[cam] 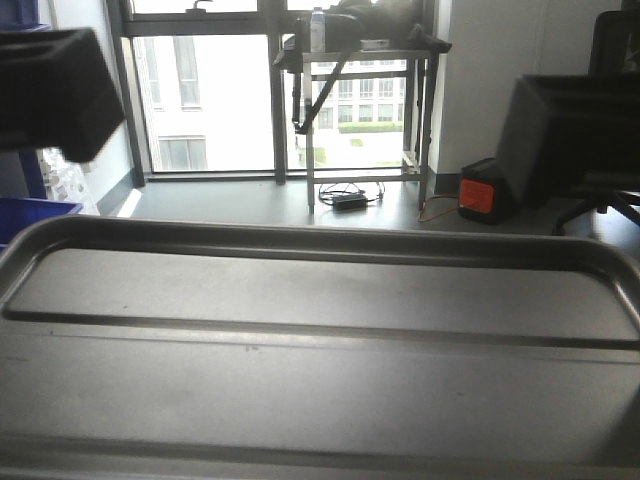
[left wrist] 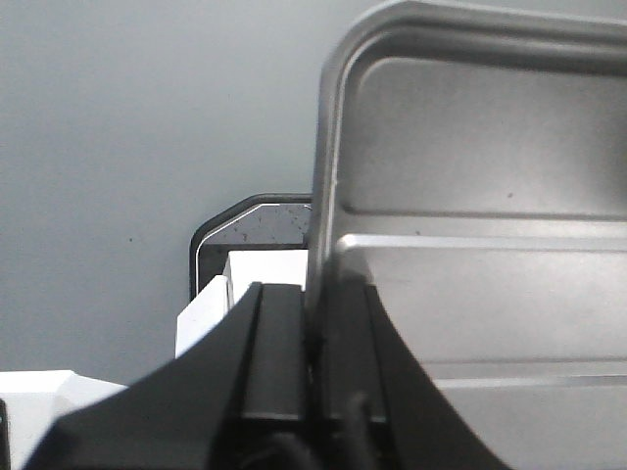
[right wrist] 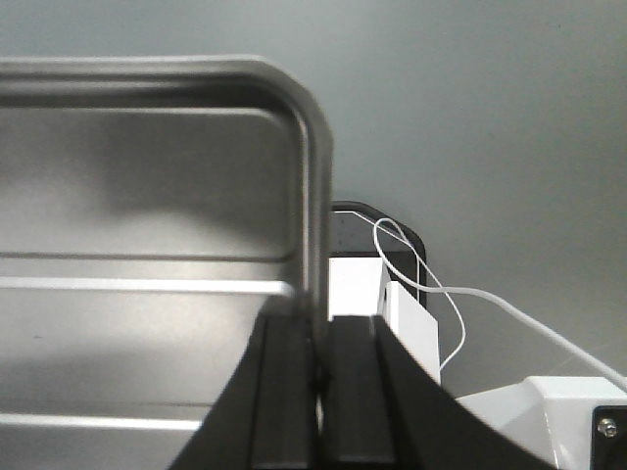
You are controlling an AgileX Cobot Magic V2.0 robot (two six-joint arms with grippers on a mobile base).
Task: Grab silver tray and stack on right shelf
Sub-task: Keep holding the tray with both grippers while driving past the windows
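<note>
The silver tray (cam: 320,290) is lifted close to the front camera and fills the lower half of that view, two raised ribs running across its floor. My left gripper (left wrist: 313,294) is shut on the tray's (left wrist: 470,196) left rim, one black finger on each side of the rolled edge. On the opposite short side, the tray's (right wrist: 147,196) right rim is pinched in my shut right gripper (right wrist: 320,323). Blurred black arm parts show in the front view at upper left (cam: 50,90) and upper right (cam: 570,130). The right shelf is out of view.
Behind the tray is a big window with a metal-legged table (cam: 360,50) in front of it. Cables (cam: 350,195) and an orange-and-black box (cam: 480,195) lie on the floor. A blue bin (cam: 30,210) stands at left. Grey floor lies below both wrists.
</note>
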